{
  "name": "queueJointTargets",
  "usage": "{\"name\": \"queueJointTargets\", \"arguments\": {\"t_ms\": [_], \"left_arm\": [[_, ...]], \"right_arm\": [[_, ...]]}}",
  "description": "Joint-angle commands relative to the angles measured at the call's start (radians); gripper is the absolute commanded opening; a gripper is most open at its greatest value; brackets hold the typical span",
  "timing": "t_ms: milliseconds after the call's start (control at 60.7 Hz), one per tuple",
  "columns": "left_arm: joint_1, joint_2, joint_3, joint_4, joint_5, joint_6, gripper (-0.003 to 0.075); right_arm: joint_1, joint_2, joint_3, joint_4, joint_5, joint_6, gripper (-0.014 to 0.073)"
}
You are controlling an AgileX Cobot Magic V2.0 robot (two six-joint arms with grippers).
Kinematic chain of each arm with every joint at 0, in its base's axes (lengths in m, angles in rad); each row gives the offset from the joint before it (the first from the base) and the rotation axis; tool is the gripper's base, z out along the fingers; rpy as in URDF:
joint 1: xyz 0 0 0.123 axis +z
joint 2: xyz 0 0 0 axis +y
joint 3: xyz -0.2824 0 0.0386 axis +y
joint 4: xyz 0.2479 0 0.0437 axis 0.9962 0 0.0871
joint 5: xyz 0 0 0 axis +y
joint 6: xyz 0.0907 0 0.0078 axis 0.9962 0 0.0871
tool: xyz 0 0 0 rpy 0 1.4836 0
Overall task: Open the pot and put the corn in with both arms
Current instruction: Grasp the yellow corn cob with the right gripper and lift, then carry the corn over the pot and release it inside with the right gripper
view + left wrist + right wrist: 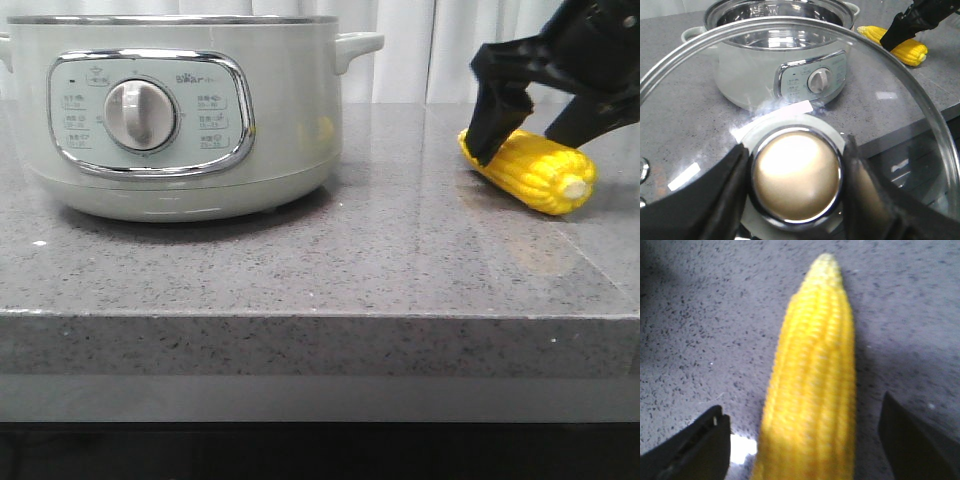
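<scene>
The front view is showing the pot (180, 110) only from its side, so its top is cut off there; the left wrist view is looking down into it and showing the steel bowl open, with the lid (790, 100) off and held in front of the camera. The left gripper (796, 180) is holding the lid's round metal knob (796, 176), one dark finger pressing each side — the pot's control panel and white dial are showing through the glass. This gripper is not appearing in the front view at all.

The corn (530, 170) is lying on the grey speckled surface (350, 260), well to the right of the pot, pale stub end pointing toward the camera. The right gripper (535, 135) is sitting low over the cob with its jaws spread — the right wrist view is showing the two fingers standing apart from the corn (812, 385) on either side, not pinching it. That close view is blurring the kernels, and whether a fingertip is touching the cob in the front view is hard to make out. The cob is bright yellow, with neat kernel rows tapering to a paler tip.
</scene>
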Motion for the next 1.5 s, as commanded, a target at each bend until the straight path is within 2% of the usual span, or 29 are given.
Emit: {"name": "queueJointTargets", "arguments": {"t_ms": [0,132,297,560,807,989,1186,1417,1483], "left_arm": [[-0.008,0.01,-0.034,-0.021,-0.154,-0.003,0.0092],[-0.008,0.01,-0.034,-0.021,-0.154,-0.003,0.0091],[-0.008,0.01,-0.034,-0.021,-0.154,-0.003,0.007],[-0.008,0.01,-0.034,-0.019,-0.154,-0.003,0.006],[-0.008,0.01,-0.034,-0.019,-0.154,-0.003,0.006],[-0.008,0.01,-0.034,-0.019,-0.154,-0.003,0.006],[-0.008,0.01,-0.034,-0.019,-0.154,-0.003,0.006],[-0.008,0.01,-0.034,-0.019,-0.156,-0.003,0.006],[-0.008,0.01,-0.034,-0.019,-0.156,-0.003,0.006]], "right_arm": [[0.004,-0.023,-0.053,0.014,-0.026,-0.001,0.046],[0.004,-0.028,-0.07,0.014,-0.025,-0.001,0.0312],[0.004,-0.053,-0.125,0.014,-0.01,-0.001,0.0209],[0.04,-0.106,-0.317,0.015,0.03,-0.001,0.019],[0.242,-0.034,-0.515,0.015,-0.027,-0.015,0.019],[0.386,0.108,-0.641,0.015,-0.057,-0.019,0.0192],[0.437,0.209,-0.681,0.015,-0.025,-0.019,0.0204],[0.439,0.226,-0.681,0.015,0.013,-0.019,0.0428],[0.439,0.226,-0.681,0.015,0.009,-0.019,0.0465]]}}
